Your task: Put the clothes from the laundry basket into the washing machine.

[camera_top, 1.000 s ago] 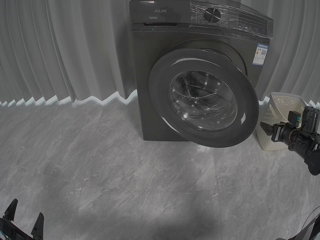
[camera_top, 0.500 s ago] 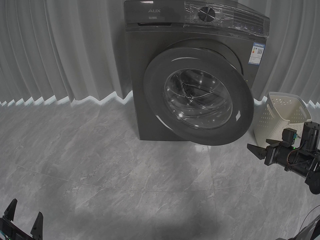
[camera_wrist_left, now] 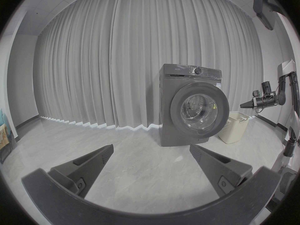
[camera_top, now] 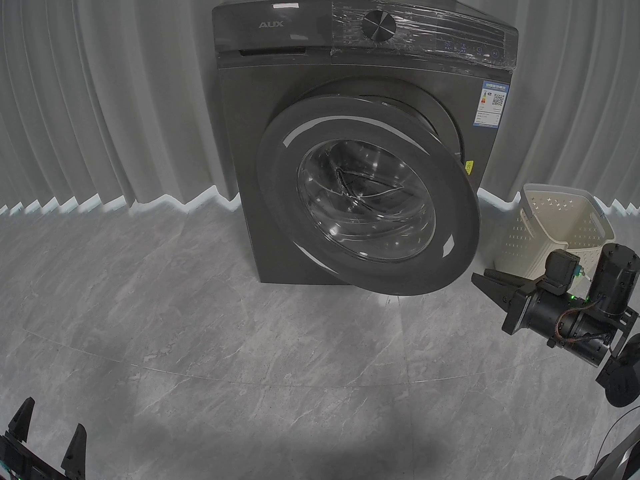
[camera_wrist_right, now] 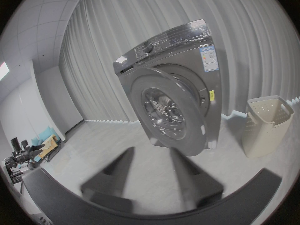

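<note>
Standing agst the curtain (camera_top: 100, 101), the washer (camera_top: 257, 168) has its round door (camera_top: 367, 198) swung partly open, glass pane facing fwd, w/ the drum opening showing behind the door's upper R edge. Plastic film covers the control panel (camera_top: 427, 31) on top. The basket (camera_top: 567, 218), pale and perforated, sits upright on the floor (camera_top: 200, 301) just beside the washer, on the robot's R. Can't tell whether clothes lie inside; its inner walls show near the rim.

R pincer (camera_top: 481, 276) hangs in the air in front of the basket, near the door's lower R edge, tips pointing twd the door; fingers parted by a modest gap, nothing btwn them. L pincer (camera_top: 53, 416) is low at the robot's L, well apart from washer and basket, fingers spread wide, empty.
</note>
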Motion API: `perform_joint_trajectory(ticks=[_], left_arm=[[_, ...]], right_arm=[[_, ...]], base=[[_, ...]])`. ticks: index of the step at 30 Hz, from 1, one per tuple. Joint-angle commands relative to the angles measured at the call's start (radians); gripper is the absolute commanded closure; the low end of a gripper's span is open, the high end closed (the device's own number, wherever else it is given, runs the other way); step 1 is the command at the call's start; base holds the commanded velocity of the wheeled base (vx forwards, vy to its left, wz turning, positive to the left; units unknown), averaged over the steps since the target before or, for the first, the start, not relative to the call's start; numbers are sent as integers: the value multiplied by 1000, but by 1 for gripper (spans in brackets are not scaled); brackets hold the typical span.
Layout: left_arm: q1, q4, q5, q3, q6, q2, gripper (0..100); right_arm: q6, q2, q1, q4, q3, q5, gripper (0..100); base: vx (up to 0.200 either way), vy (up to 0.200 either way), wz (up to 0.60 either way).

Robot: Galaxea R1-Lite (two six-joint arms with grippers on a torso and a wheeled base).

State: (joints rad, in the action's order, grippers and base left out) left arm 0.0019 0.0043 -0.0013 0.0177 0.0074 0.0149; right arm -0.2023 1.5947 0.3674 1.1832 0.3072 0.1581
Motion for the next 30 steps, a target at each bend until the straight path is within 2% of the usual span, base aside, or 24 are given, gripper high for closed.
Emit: perform_joint_trajectory(ticks=[1,8,13,16,20,23,25,28,30], left_arm=[[1,0,0,-18,0,-15,0],[0,0,0,-18,-1,-15,0],[0,0,0,-18,0,-15,0],[0,0,0,-18,2,-15,0],[0,0,1,-18,0,-15,0],[0,2,1,-18,-1,-15,0],[0,0,1,-16,-1,-15,0],[0,0,1,-18,-3,-15,0],[0,0,1,-16,-1,-15,0]], right_arm=[[-8,47,16,26,4,-2,100],[-9,113,15,92,21,0,100],[-8,214,7,158,90,-3,100],[-8,257,4,171,128,-9,100],[-5,277,-15,170,191,-77,100],[6,269,-51,168,224,-94,100],[11,265,-68,165,225,-95,100],[57,234,-99,170,210,-95,100],[63,215,-101,171,190,-95,100]], base=[[200,0,0],[200,0,0],[200,0,0],[0,0,0],[0,0,0],[0,0,0],[0,0,0],[0,-200,0],[0,-200,0]])
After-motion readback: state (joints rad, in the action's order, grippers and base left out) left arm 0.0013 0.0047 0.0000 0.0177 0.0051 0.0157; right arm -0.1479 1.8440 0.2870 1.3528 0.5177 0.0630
